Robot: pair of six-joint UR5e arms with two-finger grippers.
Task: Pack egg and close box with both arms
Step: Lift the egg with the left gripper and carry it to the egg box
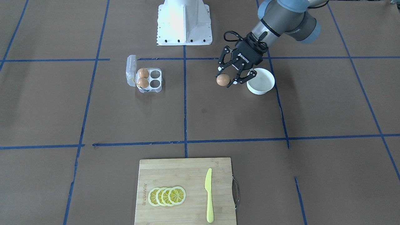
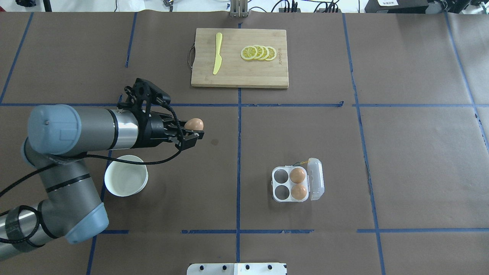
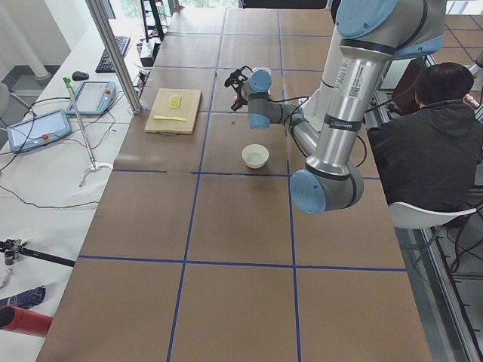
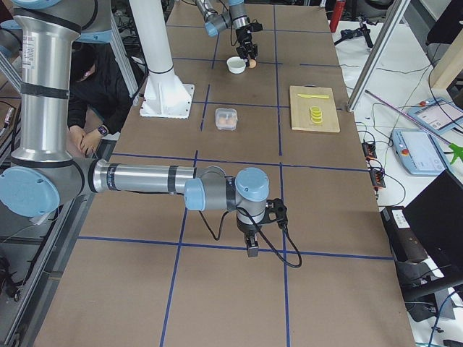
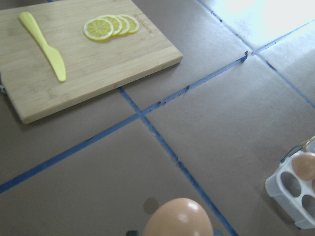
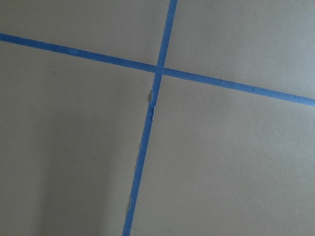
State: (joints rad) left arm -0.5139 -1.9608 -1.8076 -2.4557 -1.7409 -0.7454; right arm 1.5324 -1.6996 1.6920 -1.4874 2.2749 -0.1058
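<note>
Here, from the front, the left claw (image 1: 225, 80) grips an egg (image 1: 223, 80) above the bench (image 1: 312, 109). A bowl (image 1: 261, 82) sits at its 3 o'clock, and the open box (image 1: 158, 88), holding two more eggs (image 1: 143, 73), at its 9 o'clock. Overhead, the box lies at the gripped egg's 4 o'clock. From the right end, the right claw (image 4: 251, 249) hangs low over the bench; whether it is clenched cannot be told.
</note>
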